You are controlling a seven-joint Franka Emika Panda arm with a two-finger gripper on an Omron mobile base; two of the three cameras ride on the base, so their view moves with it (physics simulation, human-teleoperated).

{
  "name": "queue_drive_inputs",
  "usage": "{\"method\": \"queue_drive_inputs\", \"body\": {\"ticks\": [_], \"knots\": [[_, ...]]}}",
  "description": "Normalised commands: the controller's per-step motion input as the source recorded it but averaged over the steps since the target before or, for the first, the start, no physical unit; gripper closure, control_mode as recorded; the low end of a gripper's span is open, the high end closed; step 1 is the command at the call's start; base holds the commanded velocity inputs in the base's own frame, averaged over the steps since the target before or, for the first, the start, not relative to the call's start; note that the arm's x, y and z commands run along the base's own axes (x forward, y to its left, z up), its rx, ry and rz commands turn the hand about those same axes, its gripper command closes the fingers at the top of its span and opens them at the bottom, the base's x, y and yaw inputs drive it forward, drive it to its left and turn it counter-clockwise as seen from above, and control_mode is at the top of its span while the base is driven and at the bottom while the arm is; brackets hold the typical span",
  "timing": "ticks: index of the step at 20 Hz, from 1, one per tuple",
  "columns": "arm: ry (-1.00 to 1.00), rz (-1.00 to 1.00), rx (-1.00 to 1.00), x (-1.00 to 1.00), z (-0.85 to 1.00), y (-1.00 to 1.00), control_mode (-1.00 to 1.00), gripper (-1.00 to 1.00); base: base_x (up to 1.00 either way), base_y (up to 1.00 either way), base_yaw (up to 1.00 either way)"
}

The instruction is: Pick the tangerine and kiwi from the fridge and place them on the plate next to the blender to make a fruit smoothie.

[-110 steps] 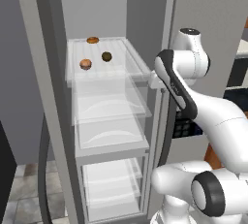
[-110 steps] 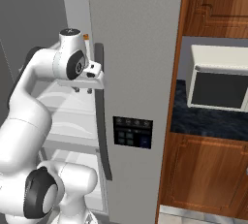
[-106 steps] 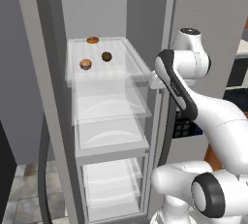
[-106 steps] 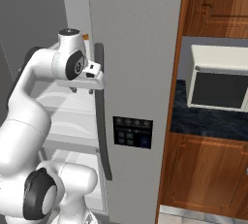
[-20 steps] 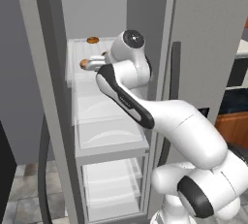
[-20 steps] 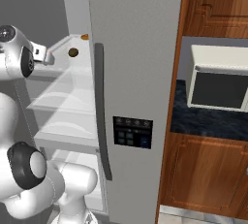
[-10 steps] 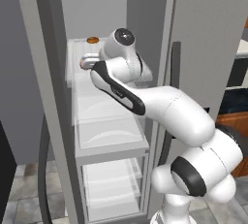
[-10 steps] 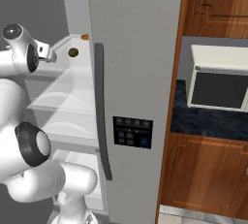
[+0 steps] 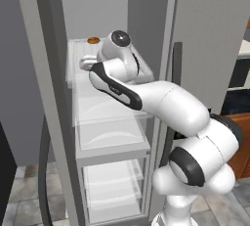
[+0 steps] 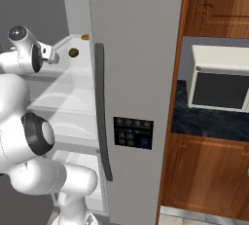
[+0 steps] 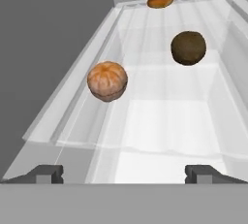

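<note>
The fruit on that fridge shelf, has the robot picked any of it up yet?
Not yet. The fridge stands open and the open gripper faces the top shelf, holding nothing. The tangerine and kiwi sit there untouched. Left: grasp each fruit and carry it to the plate.

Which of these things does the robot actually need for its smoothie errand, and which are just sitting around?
Needed: tangerine, kiwi, fridge, open gripper.

Just there: orange item at the shelf's back, microwave, wooden cabinets.
</note>
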Motion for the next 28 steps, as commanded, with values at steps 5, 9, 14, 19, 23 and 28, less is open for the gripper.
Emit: {"method": "queue_drive_inputs", "body": {"ticks": [5,9,14,19,23,28], "knots": [[0.02,0.0,0.0,0.28,0.0,0.17,-1.0,-1.0,0.0,0.0,0.0],[0.04,0.0,0.0,0.35,-0.1,0.23,-1.0,-1.0,0.0,0.0,0.0],[0.07,0.0,-0.01,0.39,-0.08,0.23,-1.0,-1.0,0.0,0.0,0.0],[0.04,0.0,0.0,0.37,-0.06,0.13,-1.0,-1.0,0.0,0.0,0.0],[0.01,0.0,-0.01,0.33,-0.14,0.09,-1.0,-1.0,0.0,0.0,0.0],[0.02,0.0,-0.01,0.38,-0.21,0.05,-1.0,-1.0,0.0,0.0,0.0]]}}
